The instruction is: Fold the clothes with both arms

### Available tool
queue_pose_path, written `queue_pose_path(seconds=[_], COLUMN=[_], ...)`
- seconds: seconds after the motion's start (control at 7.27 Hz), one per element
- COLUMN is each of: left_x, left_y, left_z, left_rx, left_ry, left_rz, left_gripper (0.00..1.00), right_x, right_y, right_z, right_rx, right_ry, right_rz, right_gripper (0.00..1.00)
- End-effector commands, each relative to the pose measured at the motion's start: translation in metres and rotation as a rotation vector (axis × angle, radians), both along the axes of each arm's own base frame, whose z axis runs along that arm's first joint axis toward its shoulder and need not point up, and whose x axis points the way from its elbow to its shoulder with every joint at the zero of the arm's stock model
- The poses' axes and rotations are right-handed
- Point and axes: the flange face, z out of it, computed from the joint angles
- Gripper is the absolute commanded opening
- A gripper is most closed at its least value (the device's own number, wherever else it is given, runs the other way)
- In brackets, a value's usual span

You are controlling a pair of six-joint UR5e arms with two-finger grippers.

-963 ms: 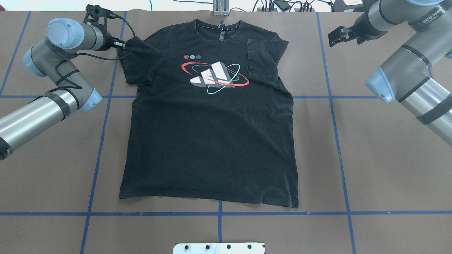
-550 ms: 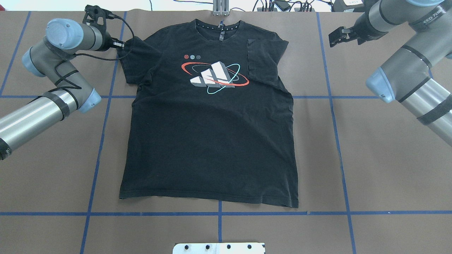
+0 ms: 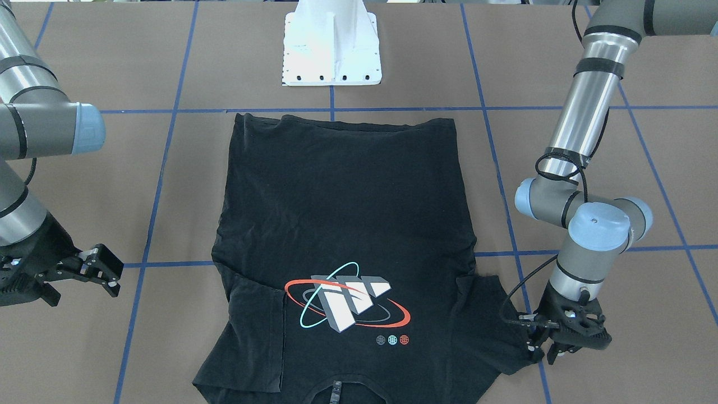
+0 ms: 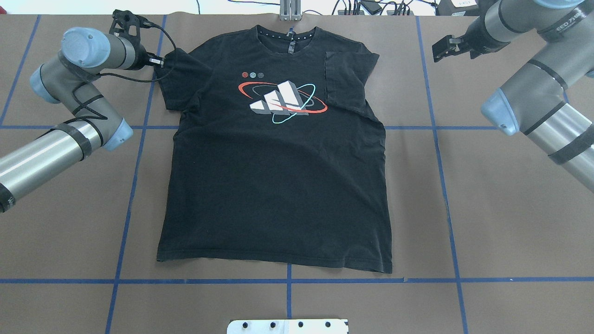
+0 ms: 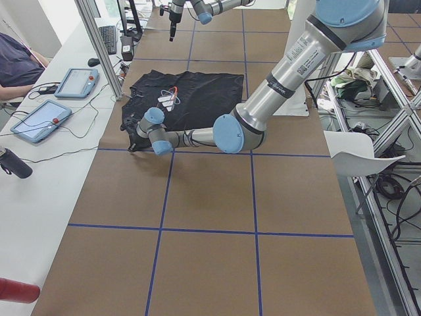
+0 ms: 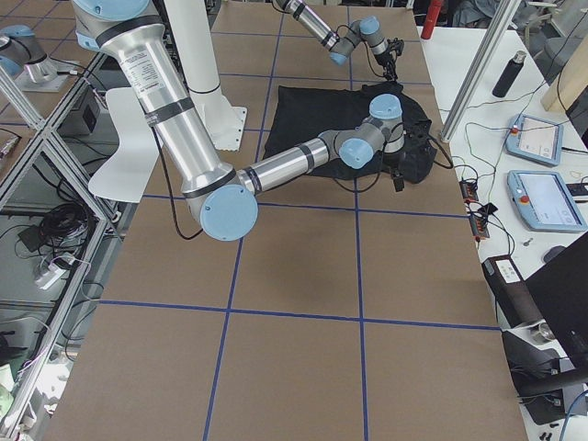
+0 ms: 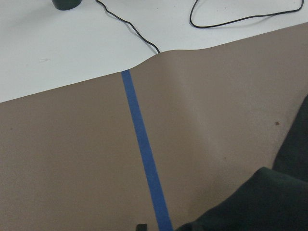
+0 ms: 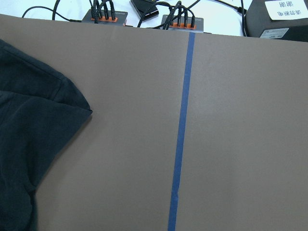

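Observation:
The black T-shirt [image 4: 278, 185] lies flat on the brown table with its print [image 4: 283, 102] facing up and its collar at the far edge. One sleeve [image 4: 345, 81] is folded inward over the chest. The other sleeve [image 4: 181, 76] lies spread out, and its edge [image 7: 260, 202] shows in the left wrist view. My left gripper [image 3: 542, 353] sits low at that sleeve's outer tip, fingers slightly apart, and I see no cloth pinched. My right gripper [image 3: 114, 276] hangs open and empty, off the shirt [image 3: 348, 213] beyond the folded sleeve. Bare table lies between it and the shirt's shoulder [image 8: 29, 144].
Blue tape lines [image 4: 287, 280] grid the table. The white pedestal base [image 3: 332, 50] stands at the near edge behind the hem. Cables and power boxes [image 4: 371, 7] line the far edge. A side bench holds tablets [image 5: 75, 82], and a person [image 5: 16, 66] sits there.
The left arm's wrist and elbow have shifted slightly toward the near edge while its gripper stays at the sleeve tip. The right gripper has barely moved. The shirt is unchanged.

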Motion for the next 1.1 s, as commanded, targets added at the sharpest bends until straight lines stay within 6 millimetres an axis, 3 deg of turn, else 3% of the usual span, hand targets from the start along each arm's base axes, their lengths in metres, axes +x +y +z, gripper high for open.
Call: queue_pose_path(seconds=[0.0, 0.14, 0.28, 0.69, 0.96], left_x=[0.002, 0.002, 0.002, -0.002, -0.027], left_y=[0.002, 0.002, 0.002, 0.000, -0.009], left_z=[0.002, 0.002, 0.002, -0.011, -0.058], left_rx=[-0.002, -0.002, -0.003, 0.010, 0.048], left_ry=[0.000, 0.000, 0.001, 0.025, 0.105], left_rz=[0.004, 0.004, 0.004, 0.010, 0.035], left_gripper=[0.34, 0.22, 0.01, 0.00, 0.00], right_x=[0.000, 0.000, 0.000, 0.000, -0.001], right_y=[0.000, 0.000, 0.000, -0.001, -0.001], right_z=[0.000, -0.001, 0.000, -0.002, -0.005], right_rx=[0.001, 0.002, 0.001, 0.003, 0.005], right_ry=[0.000, -0.001, 0.000, -0.002, -0.004], right_rz=[0.000, 0.000, 0.000, -0.001, 0.000], right_gripper=[1.00, 1.00, 1.00, 1.00, 1.00])
